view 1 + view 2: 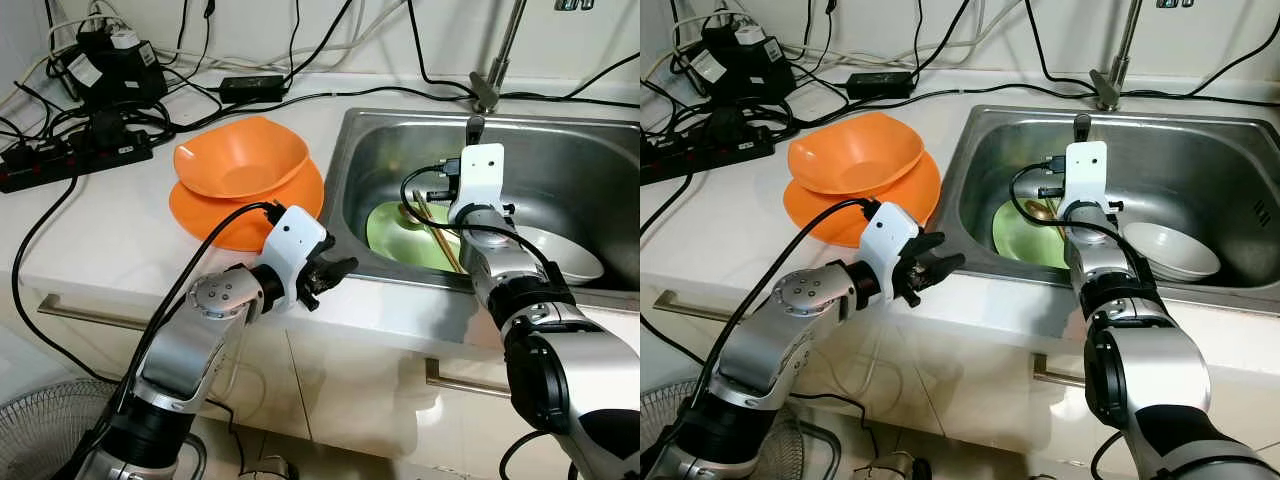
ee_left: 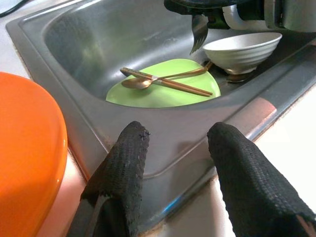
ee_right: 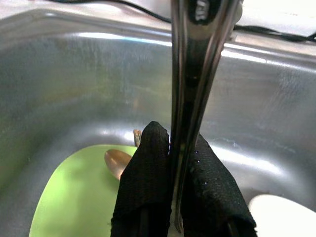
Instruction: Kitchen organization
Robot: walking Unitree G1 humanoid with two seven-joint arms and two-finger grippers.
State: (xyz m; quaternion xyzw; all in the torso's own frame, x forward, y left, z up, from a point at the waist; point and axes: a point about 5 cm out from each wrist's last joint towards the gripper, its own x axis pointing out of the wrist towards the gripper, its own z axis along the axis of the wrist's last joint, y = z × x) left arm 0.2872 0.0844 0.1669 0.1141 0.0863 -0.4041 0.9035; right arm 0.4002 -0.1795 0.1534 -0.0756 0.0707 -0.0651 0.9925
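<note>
My right gripper (image 3: 177, 163) is shut on a silver fork (image 3: 190, 74) and holds it above the steel sink (image 1: 345, 160); the fork's tines (image 2: 199, 32) hang over the basin. Below it a green plate (image 2: 163, 96) lies in the sink with a golden spoon (image 2: 136, 83) and chopsticks (image 2: 173, 85) on it. A white bowl (image 1: 570, 258) sits to the plate's right. My left gripper (image 1: 335, 270) is open, with nothing between its fingers, over the counter's front edge by the sink's near left corner. An orange bowl (image 1: 240, 158) rests on an orange plate (image 1: 215, 215) on the counter.
The faucet (image 1: 495, 60) stands behind the sink. A power strip (image 1: 70, 160), adapters and many black cables crowd the back left of the counter. Cabinet fronts with a metal handle (image 1: 450, 380) lie below the counter, and a fan (image 1: 40, 430) stands on the floor.
</note>
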